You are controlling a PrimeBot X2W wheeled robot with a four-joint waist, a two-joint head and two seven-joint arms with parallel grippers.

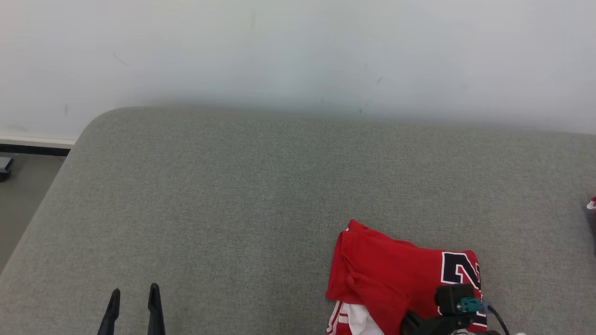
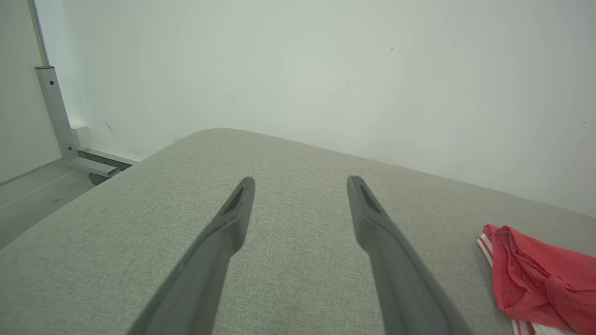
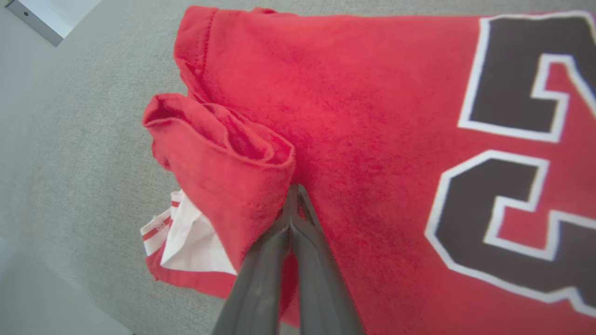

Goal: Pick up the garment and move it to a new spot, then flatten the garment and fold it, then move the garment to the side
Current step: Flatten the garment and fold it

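We see the red jersey [image 1: 396,265] bunched at the worktop's [image 1: 233,209] near right. The right gripper [image 3: 293,190] jaws pinch a fold, and the left gripper [image 2: 300,186] jaws stand wide, empty. We judge only the pickup under way; flattening, folding and side placement remain.

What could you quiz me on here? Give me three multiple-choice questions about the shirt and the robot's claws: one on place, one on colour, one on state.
1. Where does the garment lie in the head view?
A. lower right of the grey surface
B. upper left
C. on the floor

2. What colour are the numerals on it?
A. yellow
B. black, edged white
C. green

3. How does the left gripper stand?
A. shut on cloth
B. open, holding nothing
C. shut, empty

Answers:
1 A: the red cloth lies there, with the right gripper pinched shut on it.
2 B: the right wrist view shows them close up.
3 B: its fingers stand apart over bare surface.
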